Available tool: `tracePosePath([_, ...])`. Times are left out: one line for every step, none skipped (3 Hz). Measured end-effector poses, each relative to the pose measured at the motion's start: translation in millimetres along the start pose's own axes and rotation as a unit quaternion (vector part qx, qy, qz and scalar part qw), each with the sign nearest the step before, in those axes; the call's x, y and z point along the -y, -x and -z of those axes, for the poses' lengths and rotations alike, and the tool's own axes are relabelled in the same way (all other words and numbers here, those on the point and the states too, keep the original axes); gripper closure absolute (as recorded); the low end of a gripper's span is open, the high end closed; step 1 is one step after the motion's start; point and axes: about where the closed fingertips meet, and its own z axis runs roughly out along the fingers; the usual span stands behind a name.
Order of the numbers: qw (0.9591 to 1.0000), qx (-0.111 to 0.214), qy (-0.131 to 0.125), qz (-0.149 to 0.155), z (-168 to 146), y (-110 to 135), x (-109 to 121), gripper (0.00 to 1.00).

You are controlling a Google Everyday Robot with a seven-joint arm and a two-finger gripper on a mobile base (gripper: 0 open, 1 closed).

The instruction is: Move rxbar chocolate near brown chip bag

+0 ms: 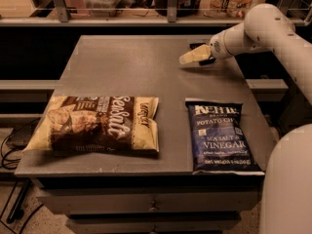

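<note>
Chocolate bar lies dark at the table's far right, by the gripper. Gripper [193, 56] hovers over the table [126, 72] at 1 o'clock, its grip unreadable. Brown chip bag [92, 126] lies at 8 o'clock.

table [126, 67]: grey, drawers [151, 206] below | blue bag [222, 136]: flat, front right, label up | cables [9, 147]: floor, left | gripper [190, 57]: above table's far right

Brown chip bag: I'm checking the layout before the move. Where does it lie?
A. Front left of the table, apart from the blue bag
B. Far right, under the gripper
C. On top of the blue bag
A: the brown chip bag lies front left, a gap from the blue Kettle bag; the gripper is above the table at its far right.
</note>
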Motion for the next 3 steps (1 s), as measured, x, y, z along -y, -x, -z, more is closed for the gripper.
tracePosePath([0.9999,-0.007,-0.011,-0.001,-2.3,-6.1,3.9,0.26])
tracePosePath([0.9999,-0.009,-0.012,0.008,-0.7,-3.7,-0.1,0.49])
tracePosePath([0.9994,-0.017,0.001,0.030,2.8,8.6,-18.6,0.72])
